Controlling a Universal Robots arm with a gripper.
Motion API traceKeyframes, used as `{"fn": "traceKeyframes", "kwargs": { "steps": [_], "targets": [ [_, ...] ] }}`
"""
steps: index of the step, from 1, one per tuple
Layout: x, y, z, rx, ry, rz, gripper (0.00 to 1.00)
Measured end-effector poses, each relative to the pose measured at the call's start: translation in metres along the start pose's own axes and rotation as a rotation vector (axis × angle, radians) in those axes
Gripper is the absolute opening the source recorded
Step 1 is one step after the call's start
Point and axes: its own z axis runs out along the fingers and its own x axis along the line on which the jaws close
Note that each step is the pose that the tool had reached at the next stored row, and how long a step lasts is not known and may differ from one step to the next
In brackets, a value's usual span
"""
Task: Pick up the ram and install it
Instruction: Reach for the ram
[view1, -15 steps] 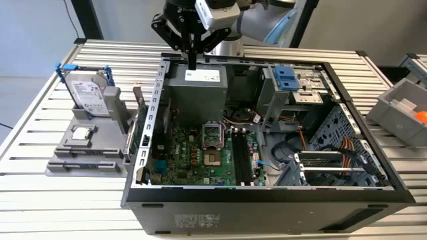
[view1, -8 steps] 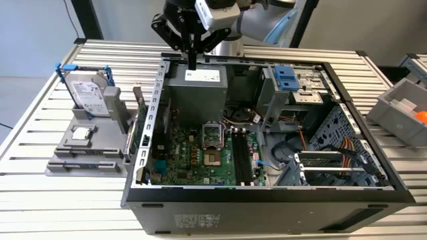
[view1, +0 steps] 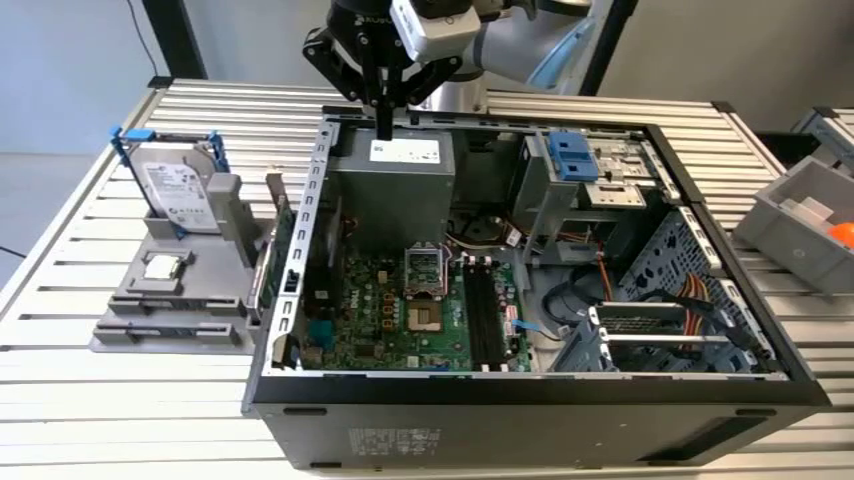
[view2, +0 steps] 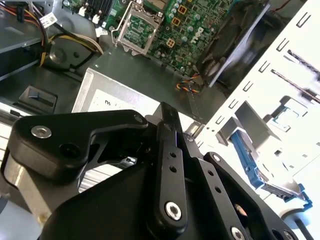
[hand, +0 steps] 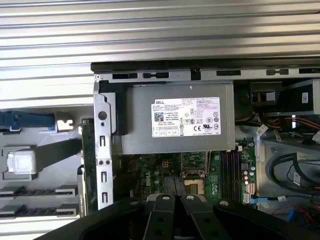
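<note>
Exterior high, wrist views above power supply (hand: 177, 125)

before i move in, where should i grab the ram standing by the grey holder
Grip the ram by its upper long edge, near mid-length, coming straight down from above. It stands on edge between the grey holder and the case wall, so only the top looks free. Close the pincer across its flat faces.

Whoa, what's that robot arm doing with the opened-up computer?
A robot arm is hanging its gripper over the open computer case, right above the grey power supply. The gripper is shut with nothing in it. The long black slots on the motherboard look empty, so the ram is not in yet.
</note>
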Motion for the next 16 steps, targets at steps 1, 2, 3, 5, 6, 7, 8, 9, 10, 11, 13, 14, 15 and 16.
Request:
{"fn": "traceKeyframes", "kwargs": {
  "steps": [1,2,3,5,6,7,8,9,10,11,13,14,15,16],
  "targets": [
    [0.0,0.0,0.0,0.0,0.0,0.0,0.0],
    [0.0,0.0,0.0,0.0,0.0,0.0,0.0],
    [0.0,0.0,0.0,-0.0001,0.0,0.0,0.0],
    [0.0,0.0,0.0,-0.0001,0.0001,0.0,0.0],
    [0.0,0.0,0.0,-0.0001,0.0001,0.0,0.0],
    [0.0,0.0,0.0,-0.0001,0.0001,0.0,0.0],
    [0.0,0.0,0.0,-0.0002,0.0,0.0,0.0],
    [0.0,0.0,0.0,-0.0001,0.0001,0.0,0.0],
    [0.0,0.0,0.0,-0.0002,0.0001,0.0,0.0],
    [0.0,0.0,0.0,-0.0002,0.0,0.0,0.0],
    [0.0,0.0,0.0,-0.0002,0.0001,0.0,0.0],
    [0.0,0.0,0.0,-0.0003,0.0001,0.0,0.0],
    [0.0,0.0,0.0,-0.0003,0.0001,0.0,0.0],
    [0.0,0.0,0.0,-0.0002,0.0001,0.0,0.0]
  ]
}}
